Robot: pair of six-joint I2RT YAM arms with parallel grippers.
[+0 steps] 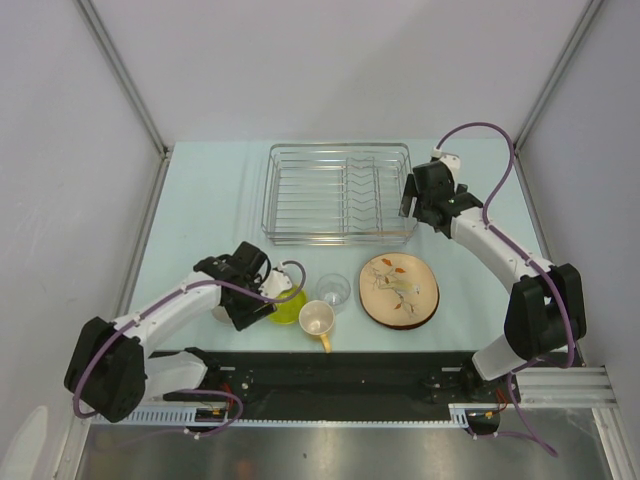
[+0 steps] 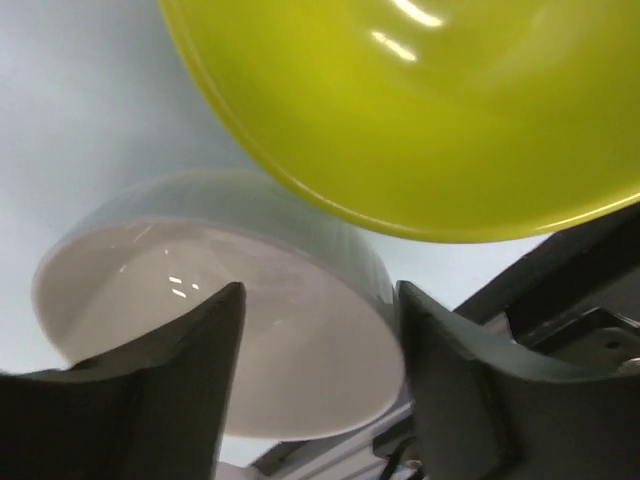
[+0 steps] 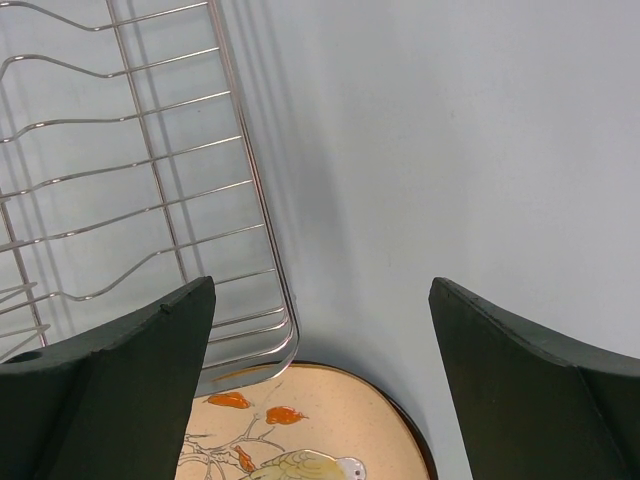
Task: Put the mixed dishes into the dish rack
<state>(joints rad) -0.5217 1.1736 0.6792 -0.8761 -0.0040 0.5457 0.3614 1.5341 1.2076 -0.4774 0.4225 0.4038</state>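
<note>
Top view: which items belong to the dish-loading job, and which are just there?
Part of the job: dish rack, green bowl, white bowl, glass, mug, patterned plate.

Not part of it: table, black base rail, purple cable.

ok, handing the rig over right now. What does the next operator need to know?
Left end effector: open, jaws over the white bowl; no grip visible yet.
Right end effector: open, empty, beside the right end of the dish rack.
Things: lime-green bowl next to the white bowl; clear glass, yellow mug and leaf-pattern plate on the table in front of the rack.
Done: nothing, the rack holds no dishes.
Left: load every dish, probably the white bowl first.
</note>
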